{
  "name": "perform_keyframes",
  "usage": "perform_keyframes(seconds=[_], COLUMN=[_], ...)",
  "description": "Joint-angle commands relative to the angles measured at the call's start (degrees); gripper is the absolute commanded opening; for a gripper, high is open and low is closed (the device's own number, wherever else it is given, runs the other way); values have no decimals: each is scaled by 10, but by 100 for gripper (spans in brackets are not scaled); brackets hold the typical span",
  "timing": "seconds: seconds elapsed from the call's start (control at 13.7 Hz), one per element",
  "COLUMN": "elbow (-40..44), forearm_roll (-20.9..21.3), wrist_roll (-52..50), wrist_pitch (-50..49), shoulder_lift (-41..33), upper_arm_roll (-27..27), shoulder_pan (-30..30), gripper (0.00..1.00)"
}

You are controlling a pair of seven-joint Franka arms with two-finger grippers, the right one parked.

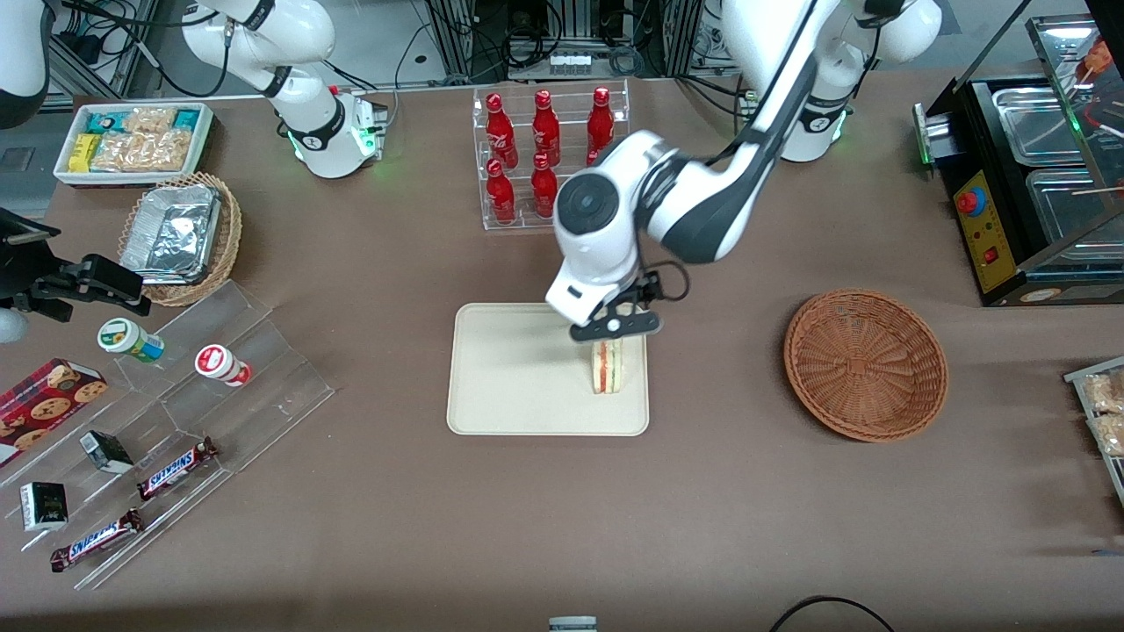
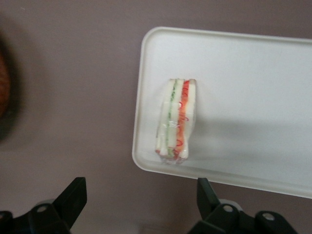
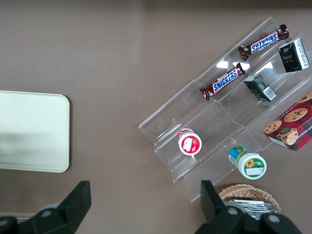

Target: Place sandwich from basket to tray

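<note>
The sandwich (image 1: pixel 606 367) stands on its edge on the cream tray (image 1: pixel 509 369), close to the tray's rim on the working arm's side. Its pink-red and green layers face up in the left wrist view, sandwich (image 2: pixel 176 119) on tray (image 2: pixel 253 97). My gripper (image 1: pixel 615 332) hangs high above the sandwich, apart from it. It is open, gripper (image 2: pixel 141 195), with only brown table between the fingers. The reddish-brown wicker basket (image 1: pixel 865 364) sits beside the tray toward the working arm's end and holds nothing.
A clear rack of red bottles (image 1: pixel 549 158) stands farther from the front camera than the tray. Toward the parked arm's end are a stepped acrylic shelf of snacks (image 1: pixel 176 412), a pale wicker basket with foil container (image 1: pixel 180 237) and a white snack bin (image 1: pixel 132 140). A black appliance (image 1: pixel 1027 184) lies at the working arm's end.
</note>
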Motion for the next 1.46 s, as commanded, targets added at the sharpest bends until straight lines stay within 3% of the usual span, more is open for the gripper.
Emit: perform_keyframes(seconds=[0.0,0.44,0.88,1.1,1.39], elbow=[-42,-130,-191,-191,-189], forearm_roll=[1,2,-1,-9,-10], wrist_roll=[-1,17,174,289,306], wrist_pitch=[-67,-89,-99,-133,-150], shoulder_lift=[-104,-270,-384,-399,-417], upper_arm_roll=[7,10,11,35,65], shoulder_pan=[27,127,231,273,273], gripper=[100,100,100,100,100])
